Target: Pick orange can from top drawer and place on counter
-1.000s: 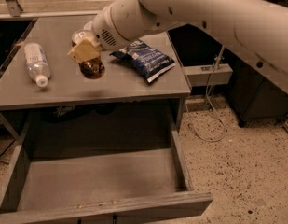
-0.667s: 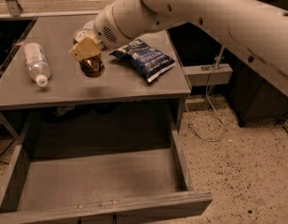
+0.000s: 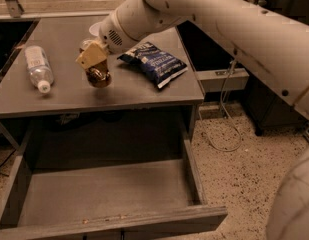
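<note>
The orange can [image 3: 99, 77] is upright at the middle of the grey counter [image 3: 69, 91], its base at or just above the surface. My gripper [image 3: 94, 59] is right over it, with its pale fingers [image 3: 90, 57] closed around the can's upper part. The white arm reaches in from the upper right. The top drawer [image 3: 101, 196] is pulled out below the counter and shows only its bare grey floor.
A clear plastic water bottle [image 3: 38, 68] lies on the counter's left side. A blue chip bag [image 3: 154, 63] lies right of the can. A white cable [image 3: 225, 129] trails over the speckled floor [image 3: 244, 169] at the right.
The arm has moved, and the gripper and can have come down a little toward the counter.
</note>
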`<action>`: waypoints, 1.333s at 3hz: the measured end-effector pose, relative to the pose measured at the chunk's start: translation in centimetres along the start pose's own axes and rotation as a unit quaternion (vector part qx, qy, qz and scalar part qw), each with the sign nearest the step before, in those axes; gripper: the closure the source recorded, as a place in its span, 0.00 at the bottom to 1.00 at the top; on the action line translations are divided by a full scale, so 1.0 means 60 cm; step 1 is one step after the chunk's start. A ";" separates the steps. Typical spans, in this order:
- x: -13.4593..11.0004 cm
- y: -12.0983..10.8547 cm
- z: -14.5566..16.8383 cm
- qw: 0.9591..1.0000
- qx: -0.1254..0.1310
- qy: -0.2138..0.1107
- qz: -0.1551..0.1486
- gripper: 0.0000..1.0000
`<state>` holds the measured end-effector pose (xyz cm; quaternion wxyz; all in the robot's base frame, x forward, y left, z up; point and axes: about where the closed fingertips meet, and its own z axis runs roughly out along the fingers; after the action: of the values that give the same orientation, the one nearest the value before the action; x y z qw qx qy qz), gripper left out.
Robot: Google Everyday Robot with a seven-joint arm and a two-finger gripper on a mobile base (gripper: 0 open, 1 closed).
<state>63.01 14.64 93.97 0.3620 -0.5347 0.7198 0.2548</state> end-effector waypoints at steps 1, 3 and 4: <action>0.015 -0.011 0.024 1.000 -0.020 0.019 0.008 1.00; 0.046 -0.022 0.051 0.999 -0.036 0.027 0.021 1.00; 0.040 -0.022 0.047 0.999 -0.036 0.027 0.021 0.81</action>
<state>64.57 14.94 90.36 0.3175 -0.5387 0.7309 0.2735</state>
